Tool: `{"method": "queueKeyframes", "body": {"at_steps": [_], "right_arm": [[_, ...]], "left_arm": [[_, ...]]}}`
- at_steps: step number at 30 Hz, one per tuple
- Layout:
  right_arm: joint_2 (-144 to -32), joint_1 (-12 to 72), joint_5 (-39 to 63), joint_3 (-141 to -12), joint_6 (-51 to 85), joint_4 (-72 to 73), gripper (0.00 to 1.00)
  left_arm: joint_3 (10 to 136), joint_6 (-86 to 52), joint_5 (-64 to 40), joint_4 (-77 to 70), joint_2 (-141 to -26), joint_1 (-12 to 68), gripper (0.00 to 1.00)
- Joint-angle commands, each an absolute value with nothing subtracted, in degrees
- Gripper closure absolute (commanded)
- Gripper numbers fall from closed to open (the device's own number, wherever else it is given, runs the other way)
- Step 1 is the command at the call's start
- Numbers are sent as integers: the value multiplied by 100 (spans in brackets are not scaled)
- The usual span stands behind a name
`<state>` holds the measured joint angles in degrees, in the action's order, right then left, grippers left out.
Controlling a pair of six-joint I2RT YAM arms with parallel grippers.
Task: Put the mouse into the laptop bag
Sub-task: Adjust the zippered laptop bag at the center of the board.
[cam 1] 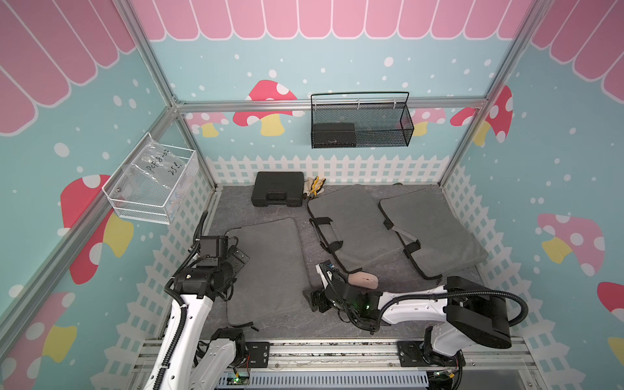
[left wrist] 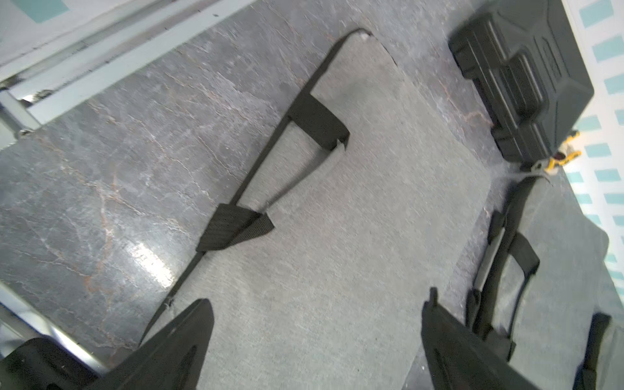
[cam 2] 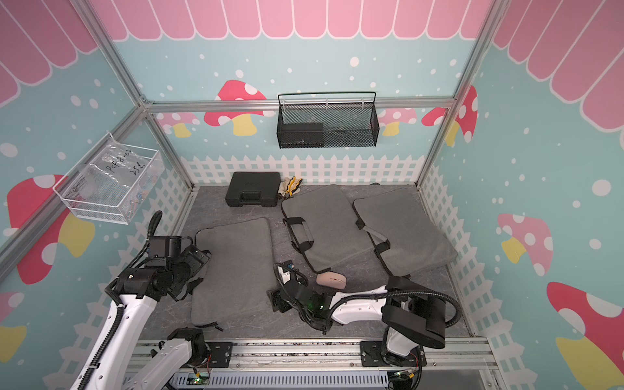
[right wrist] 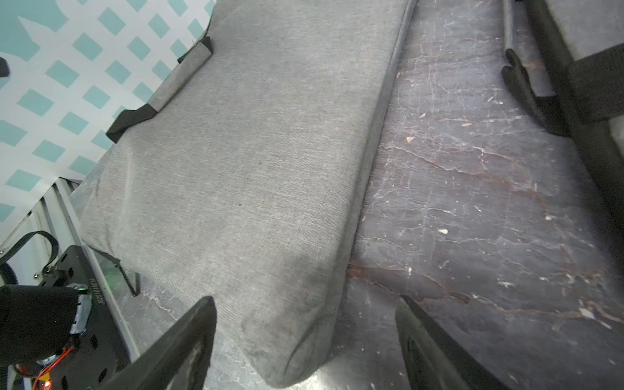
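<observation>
In both top views you see the mouse (cam 1: 364, 280) (cam 2: 331, 281) lying free by the near corner of the middle bag (cam 1: 347, 223) (cam 2: 320, 223), beside the right arm (cam 1: 415, 304) (cam 2: 358, 304); the left wrist view shows your left gripper (left wrist: 317, 300) wide and empty above the left bag (left wrist: 337, 236); the right wrist view, the right gripper (right wrist: 305, 300) wide and empty at that bag's edge.

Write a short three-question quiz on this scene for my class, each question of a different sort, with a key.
1. Multiple choice: how many grey bags lie on the table? A two, B three, C four.
2. True or false: the mouse is inside a bag.
3. Fill in: the jaws of the left gripper and the right gripper are ___.
Key: 1 B; 2 false; 3 open.
</observation>
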<state>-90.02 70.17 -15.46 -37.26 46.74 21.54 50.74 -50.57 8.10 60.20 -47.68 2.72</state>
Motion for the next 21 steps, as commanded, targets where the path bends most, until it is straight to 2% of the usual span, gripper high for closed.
{"method": "queueKeyframes", "body": {"at_steps": [1,4,9,15,19,21], "right_arm": [[-9486,7022,-1187,-3846,4707,2484,17],[-9959,7022,-897,-4152,4666,2672,28],[-10684,7022,-634,-4584,4749,2896,38],[-11192,7017,-598,-4885,4986,3126,39],[-11515,6993,-798,-5165,5088,3173,48],[-11715,6878,-574,-5382,5097,3170,52]], "left_arm": [[4929,-5240,962,6075,-4830,1003,1],[4764,-5500,1201,5931,-5001,1603,2],[4397,-5651,1692,5565,-5244,1644,1],[4368,-5137,1238,4796,-5948,1081,2],[4376,-4879,1116,4414,-6501,636,2],[4401,-4729,947,4215,-6766,494,2]]}}
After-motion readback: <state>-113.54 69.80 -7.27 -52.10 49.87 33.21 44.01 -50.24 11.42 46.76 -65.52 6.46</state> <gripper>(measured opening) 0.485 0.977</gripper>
